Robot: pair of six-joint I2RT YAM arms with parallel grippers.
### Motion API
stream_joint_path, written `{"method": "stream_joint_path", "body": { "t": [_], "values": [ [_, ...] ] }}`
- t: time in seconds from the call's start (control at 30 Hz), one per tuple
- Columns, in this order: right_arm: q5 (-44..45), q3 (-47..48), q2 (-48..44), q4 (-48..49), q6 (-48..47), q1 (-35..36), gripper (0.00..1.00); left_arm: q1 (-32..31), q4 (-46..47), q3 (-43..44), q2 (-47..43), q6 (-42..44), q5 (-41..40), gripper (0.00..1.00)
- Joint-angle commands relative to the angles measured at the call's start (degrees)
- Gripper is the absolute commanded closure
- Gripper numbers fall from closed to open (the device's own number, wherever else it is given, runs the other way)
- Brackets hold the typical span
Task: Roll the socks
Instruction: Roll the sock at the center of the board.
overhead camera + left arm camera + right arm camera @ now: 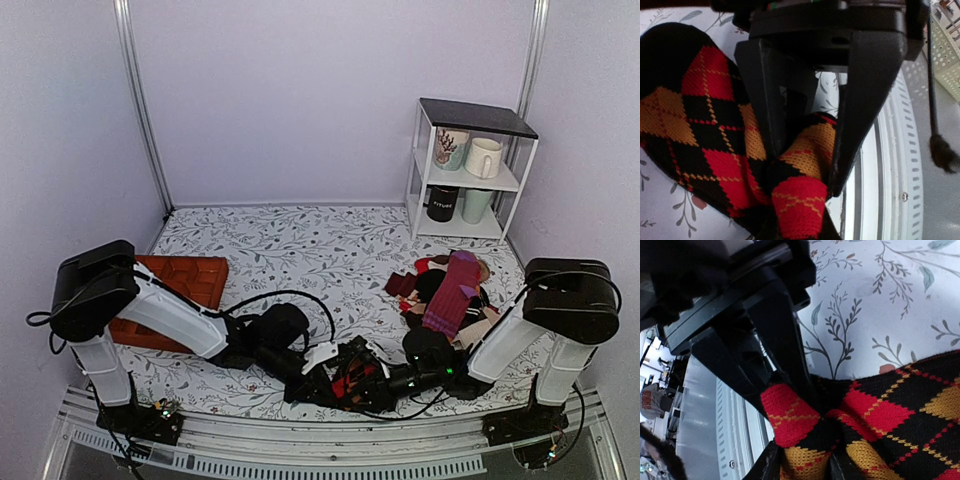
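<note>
Left pincer [804, 175] clamped — socks [705, 125] between fingers [860, 100], bunched

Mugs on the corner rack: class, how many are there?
4. Upper level: a patterned mug and a white mug. Lower level: a black mug and a pale green mug. Others could be hidden behind them.

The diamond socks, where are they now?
In the top view, the diamond socks sit bottom centre, near the table's front edge, between the left gripper and right gripper.

Knit cloth, matt plastic
The socks [705, 130] are matt knit cloth; the left claw [802, 165], matt black plastic; the tabletop [880, 300], smooth printed covering.
</note>
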Motion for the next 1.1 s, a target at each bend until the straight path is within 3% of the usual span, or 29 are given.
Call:
{"method": "stream_joint_path", "body": {
  "t": [0.0,0.23,0.47,0.73,1.07],
  "values": [
    [12.2,-0.5,1.8,-23.0,-1.0,1.6,0.61,-2.4,-11.5,0.8,7.0,-5.3,-2.6,1.00],
    [22.9,-2.1,-12.8,-25.7,-0.4,1.6,0.44,-1.0,-11.9,-0.1,6.2,-10.4,-2.4,1.00],
    [24.3,-2.8,-22.1,-30.5,-2.2,1.6,0.43,2.0,-12.5,-1.3,6.9,-14.0,-0.5,1.00],
    [18.5,-14.3,-27.7,-8.9,-10.1,1.6,0.43,4.0,-13.3,-1.5,12.2,-15.3,1.3,1.00],
    [18.2,-12.6,-22.4,2.8,-16.5,4.7,0.42,4.3,-18.3,1.6,13.8,-14.6,1.6,1.00]
  ]
}}
